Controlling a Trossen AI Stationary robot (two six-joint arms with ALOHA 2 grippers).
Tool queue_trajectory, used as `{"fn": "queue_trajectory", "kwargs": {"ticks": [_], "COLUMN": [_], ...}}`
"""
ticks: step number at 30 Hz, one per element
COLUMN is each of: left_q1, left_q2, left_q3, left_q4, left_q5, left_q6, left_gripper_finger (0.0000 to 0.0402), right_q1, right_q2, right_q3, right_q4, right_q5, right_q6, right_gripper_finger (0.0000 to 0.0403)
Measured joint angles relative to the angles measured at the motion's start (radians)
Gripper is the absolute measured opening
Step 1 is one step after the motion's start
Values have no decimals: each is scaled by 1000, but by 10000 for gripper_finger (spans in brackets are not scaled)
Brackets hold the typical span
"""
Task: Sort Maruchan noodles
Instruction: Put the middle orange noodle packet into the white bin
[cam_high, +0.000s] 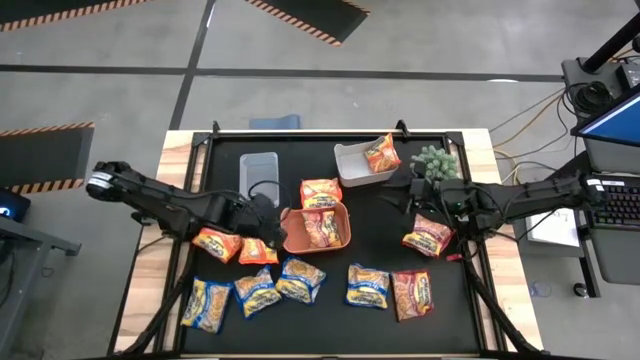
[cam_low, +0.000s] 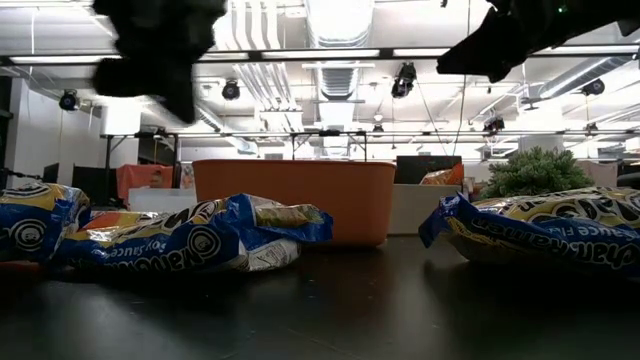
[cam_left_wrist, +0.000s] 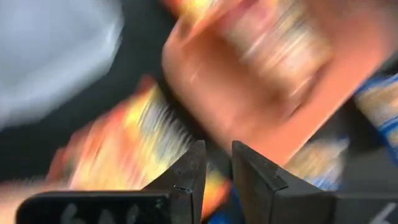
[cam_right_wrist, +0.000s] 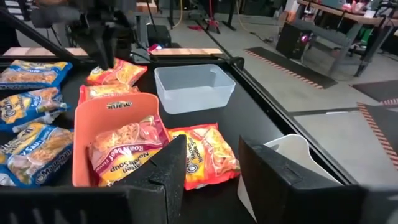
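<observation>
The left gripper (cam_high: 262, 212) hangs with narrow, empty jaws at nine o'clock of the orange bin (cam_high: 342, 236). The right gripper (cam_high: 412, 192), jaws moderately parted and empty, sits nearer three o'clock.

Sorting looks barely begun: one packet (cam_high: 320, 228) is binned there, one (cam_high: 381, 154) in the white bin (cam_high: 350, 164), the clear bin (cam_high: 258, 172) empty. Nine noodles (cam_high: 367, 286) are loose on the counter (cam_high: 375, 230).

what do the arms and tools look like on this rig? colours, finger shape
Both arms are dark, near black, with jointed links. The left arm has a pale grey cap at its outer end. Each tool has two flat, wedge-shaped black fingers: left tool, right tool. No markings legible.
</observation>
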Motion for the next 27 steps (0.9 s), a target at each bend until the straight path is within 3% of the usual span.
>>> {"fn": "queue_trajectory", "kwargs": {"ticks": [5,9,17,27], "left_q1": [-33,-70,-100,-105], "left_q2": [62,105,159,157], "left_q3": [20,20,21,20], "left_q4": [-271,-320,-255,-232], "left_q5": [278,382,380,189], "left_q6": [-156,-142,-123,-135], "left_gripper_finger": [56,56,79,189], "right_q1": [0,0,0,0], "right_q2": [8,10,-7,-10], "right_q3": [-1,-1,-1,-1], "right_q4": [-2,9,18,10], "right_q5": [0,0,0,0], "right_q6": [-33,-80,-99,-124], "right_gripper_finger": [127,128,123,121]}}
